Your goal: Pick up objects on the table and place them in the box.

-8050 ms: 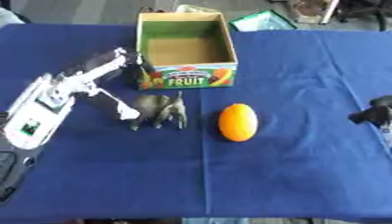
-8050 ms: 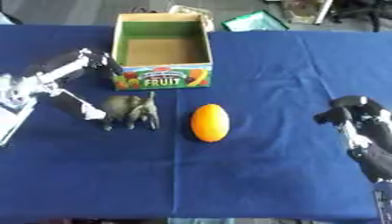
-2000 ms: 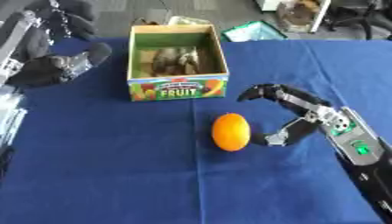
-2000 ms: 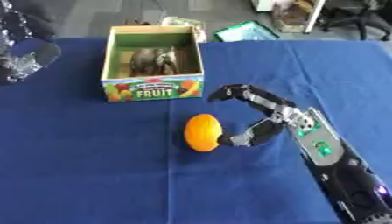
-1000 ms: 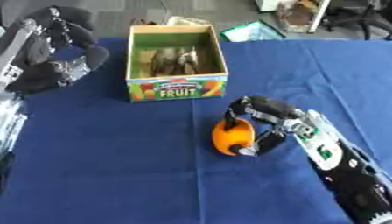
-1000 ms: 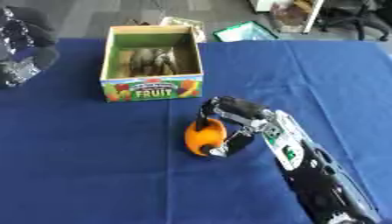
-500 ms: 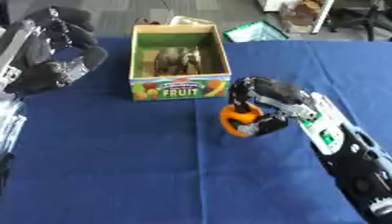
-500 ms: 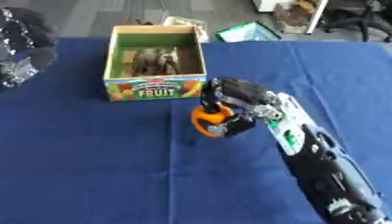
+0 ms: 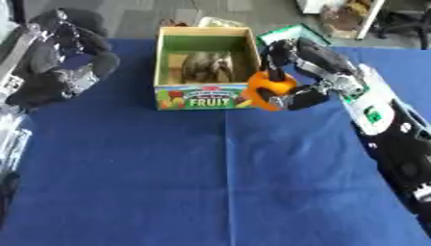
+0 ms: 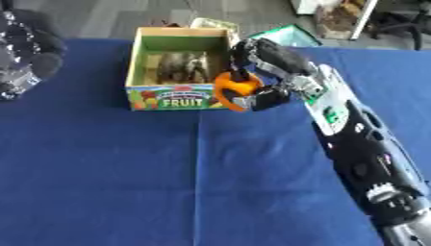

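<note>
Carrying the orange (image 9: 268,87) to the box (image 9: 205,96) is the step in hand: the right hand (image 9: 305,72) grasps it at the box's right wall, centre-right of frame, above the bench (image 9: 210,182). Next: shift left over the opening, then release. The left hand (image 9: 63,57) sits curled, upper left, holding nothing.

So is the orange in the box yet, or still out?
Still out. The right hand holds the orange in the air at the box's front right corner, beside the wall.

A blue cloth (image 9: 210,182) covers the desk. Past its far edge, at one o'clock, lies a green flat thing (image 9: 282,36) on grey floor (image 9: 134,12).
</note>
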`<state>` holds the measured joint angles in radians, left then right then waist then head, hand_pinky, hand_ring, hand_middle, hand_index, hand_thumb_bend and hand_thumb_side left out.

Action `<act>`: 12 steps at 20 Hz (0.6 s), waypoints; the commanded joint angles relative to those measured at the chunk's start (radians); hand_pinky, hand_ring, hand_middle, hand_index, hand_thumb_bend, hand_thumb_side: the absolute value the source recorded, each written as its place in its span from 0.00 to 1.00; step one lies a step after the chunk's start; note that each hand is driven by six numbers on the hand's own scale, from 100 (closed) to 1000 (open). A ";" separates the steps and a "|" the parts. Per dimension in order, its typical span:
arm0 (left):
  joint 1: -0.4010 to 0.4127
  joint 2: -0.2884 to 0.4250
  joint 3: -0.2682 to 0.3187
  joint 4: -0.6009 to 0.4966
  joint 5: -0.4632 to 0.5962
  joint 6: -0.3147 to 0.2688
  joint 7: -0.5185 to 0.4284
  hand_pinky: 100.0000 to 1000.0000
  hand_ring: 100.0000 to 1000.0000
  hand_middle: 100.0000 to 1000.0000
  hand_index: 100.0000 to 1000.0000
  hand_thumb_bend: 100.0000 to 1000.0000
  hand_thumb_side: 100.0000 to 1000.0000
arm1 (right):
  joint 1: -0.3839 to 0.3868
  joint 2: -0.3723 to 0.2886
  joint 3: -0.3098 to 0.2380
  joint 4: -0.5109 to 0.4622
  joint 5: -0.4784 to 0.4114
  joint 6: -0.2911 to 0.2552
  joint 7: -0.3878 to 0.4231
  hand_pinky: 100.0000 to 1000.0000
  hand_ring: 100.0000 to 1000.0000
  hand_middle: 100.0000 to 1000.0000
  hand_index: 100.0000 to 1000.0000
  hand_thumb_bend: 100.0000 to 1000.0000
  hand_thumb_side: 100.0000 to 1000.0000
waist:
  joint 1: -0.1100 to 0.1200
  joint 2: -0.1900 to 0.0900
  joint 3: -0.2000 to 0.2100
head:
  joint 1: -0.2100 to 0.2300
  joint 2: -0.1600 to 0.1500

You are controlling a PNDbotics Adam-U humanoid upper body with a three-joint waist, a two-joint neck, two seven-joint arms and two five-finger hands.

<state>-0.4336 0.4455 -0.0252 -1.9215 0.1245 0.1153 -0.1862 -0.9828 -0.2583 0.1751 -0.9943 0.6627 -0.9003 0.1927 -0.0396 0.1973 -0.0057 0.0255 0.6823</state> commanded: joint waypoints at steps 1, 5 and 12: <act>-0.031 -0.006 -0.008 -0.022 0.012 0.001 -0.017 0.61 0.58 0.58 0.72 0.56 0.29 | -0.047 -0.018 -0.048 0.034 0.033 0.012 -0.056 0.69 0.53 0.17 0.35 0.07 0.00 | 0.000 -0.008 0.019 | -0.025 -0.030; -0.054 -0.023 -0.019 -0.025 0.021 0.001 -0.030 0.61 0.58 0.58 0.72 0.57 0.29 | -0.077 -0.008 -0.095 0.080 0.082 0.058 -0.157 0.68 0.53 0.17 0.35 0.05 0.00 | -0.005 0.005 0.059 | -0.051 -0.054; -0.074 -0.045 -0.027 -0.027 0.029 0.005 -0.039 0.61 0.58 0.57 0.72 0.55 0.29 | -0.108 0.003 -0.134 0.130 0.209 0.140 -0.348 0.69 0.54 0.23 0.41 0.06 0.00 | -0.011 0.015 0.100 | -0.080 -0.074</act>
<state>-0.4912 0.3950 -0.0529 -1.9278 0.1465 0.1216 -0.2214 -1.0645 -0.2426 0.0526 -0.8607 0.8464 -0.7691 -0.1238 -0.0555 0.2285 0.0937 -0.0494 0.6223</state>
